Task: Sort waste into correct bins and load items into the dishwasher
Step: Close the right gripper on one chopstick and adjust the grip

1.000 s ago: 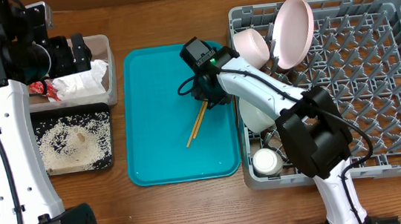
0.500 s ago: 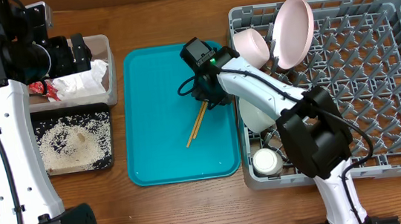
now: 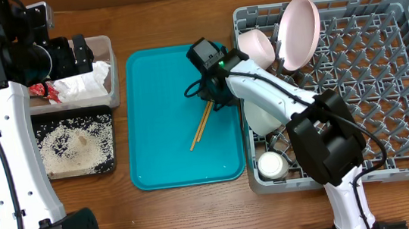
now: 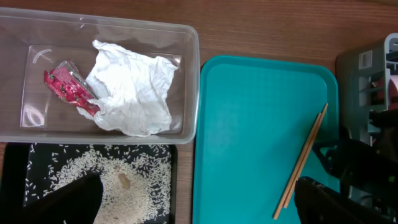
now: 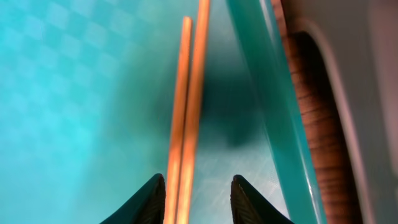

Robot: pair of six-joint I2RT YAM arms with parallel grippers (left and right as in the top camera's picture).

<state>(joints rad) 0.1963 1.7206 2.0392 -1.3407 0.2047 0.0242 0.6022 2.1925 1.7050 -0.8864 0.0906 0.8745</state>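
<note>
1. Your right gripper (image 5: 196,199) stood part open, its fingertips straddling the chopsticks (image 5: 189,93) without pinching them.
2. The chopsticks lay on the right of the tray (image 3: 153,135); your arm had only edged right.
3. Your left gripper (image 4: 205,202) hung wide open and empty near the tub (image 4: 186,37).

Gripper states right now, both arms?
Left gripper: open, holding nothing.
Right gripper: fingers partly open around the chopsticks on the teal tray, not clamped on them.
</note>
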